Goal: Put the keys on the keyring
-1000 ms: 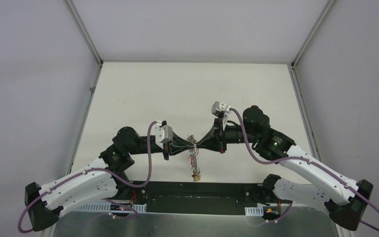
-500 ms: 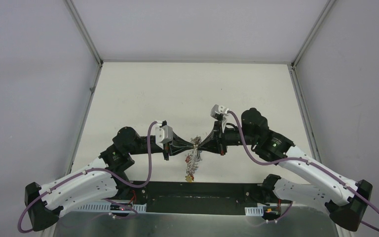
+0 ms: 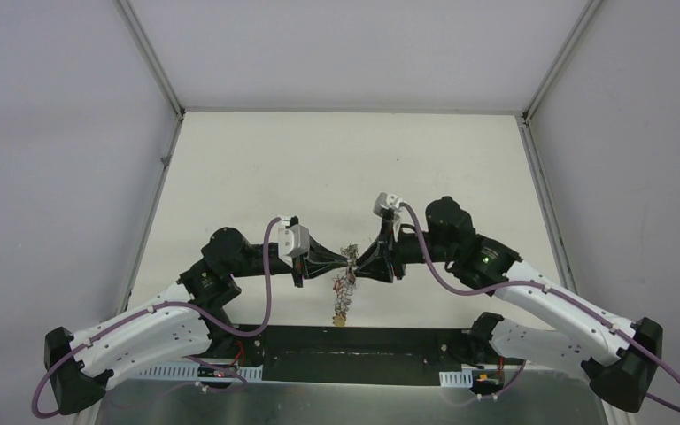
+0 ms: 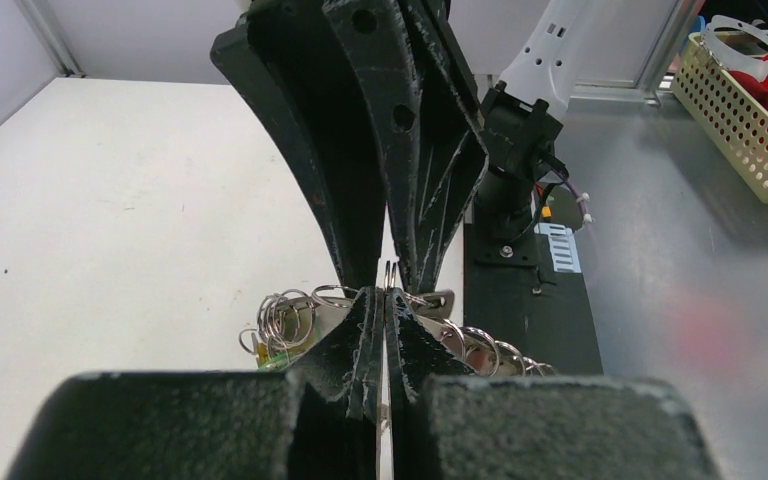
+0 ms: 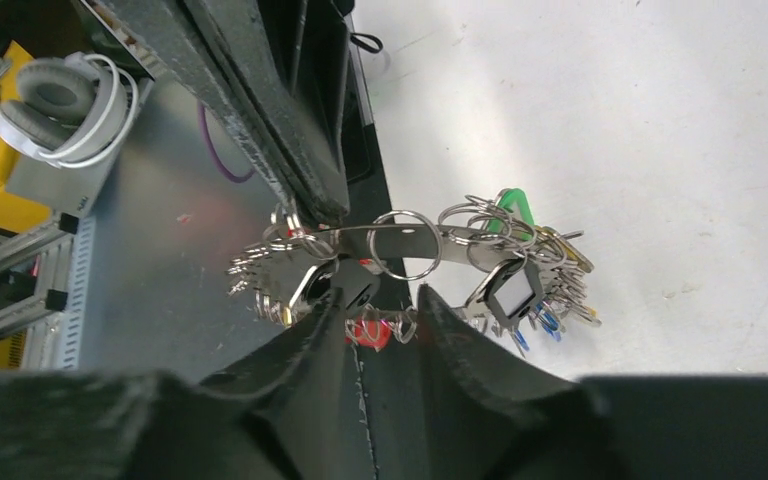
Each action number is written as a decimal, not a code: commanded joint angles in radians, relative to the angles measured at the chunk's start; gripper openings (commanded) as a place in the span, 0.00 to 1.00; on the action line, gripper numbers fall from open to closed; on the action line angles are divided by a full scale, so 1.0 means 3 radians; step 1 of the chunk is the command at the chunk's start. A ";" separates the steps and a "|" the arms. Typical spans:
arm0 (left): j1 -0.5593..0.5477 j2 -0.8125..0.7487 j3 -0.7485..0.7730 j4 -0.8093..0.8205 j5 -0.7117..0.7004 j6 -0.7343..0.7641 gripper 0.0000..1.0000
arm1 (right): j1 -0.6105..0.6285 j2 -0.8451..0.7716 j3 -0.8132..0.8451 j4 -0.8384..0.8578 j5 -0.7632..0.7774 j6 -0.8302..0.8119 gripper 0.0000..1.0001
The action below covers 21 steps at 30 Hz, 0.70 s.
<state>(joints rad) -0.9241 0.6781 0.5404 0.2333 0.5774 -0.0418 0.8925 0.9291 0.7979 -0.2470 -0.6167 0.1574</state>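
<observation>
The keyring (image 3: pixel 343 297) hangs between my two grippers above the table's near edge, its keys and tags dangling. My left gripper (image 3: pixel 346 262) is shut on the ring's thin metal band; in the left wrist view (image 4: pixel 387 300) small split rings (image 4: pixel 285 320) fan out on both sides. My right gripper (image 3: pixel 359 260) faces it, tip to tip. In the right wrist view (image 5: pixel 380 305) its fingers stand narrowly apart around a red-headed key (image 5: pixel 368 328) and its small ring. A black key head (image 5: pixel 348 284) sits by the left fingertip, just under the band (image 5: pixel 440 235).
The black base plate (image 3: pixel 354 354) and metal bench lie under the hanging keys. A beige basket (image 4: pixel 750 110) stands off to the side. Headphones (image 5: pixel 60 100) lie beyond the bench. White walls enclose the white table (image 3: pixel 336 168).
My right arm has lowered slightly, its gripper opening. The hanging bunch of keys has swung slightly left. The left arm has held still.
</observation>
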 commanded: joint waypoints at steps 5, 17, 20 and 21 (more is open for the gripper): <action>-0.0038 -0.0066 0.0040 0.0376 0.0016 -0.0014 0.00 | -0.0004 -0.0566 -0.0173 0.0410 0.0041 -0.0188 0.52; -0.0036 -0.0049 0.0045 0.0386 0.0044 -0.0034 0.00 | 0.0001 -0.0544 -0.0348 0.1107 -0.0273 -0.0183 0.41; -0.0036 -0.0049 0.0043 0.0385 0.0048 -0.0039 0.00 | 0.0001 -0.0481 -0.0351 0.1221 -0.0279 -0.0149 0.39; -0.0037 -0.0049 0.0045 0.0385 0.0049 -0.0036 0.00 | 0.0001 -0.0460 -0.0352 0.1251 -0.0276 -0.0147 0.39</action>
<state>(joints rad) -0.9241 0.6785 0.5404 0.2333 0.5777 -0.0422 0.8925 0.7776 0.6907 0.0196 -0.6712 0.1074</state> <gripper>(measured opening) 0.009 0.391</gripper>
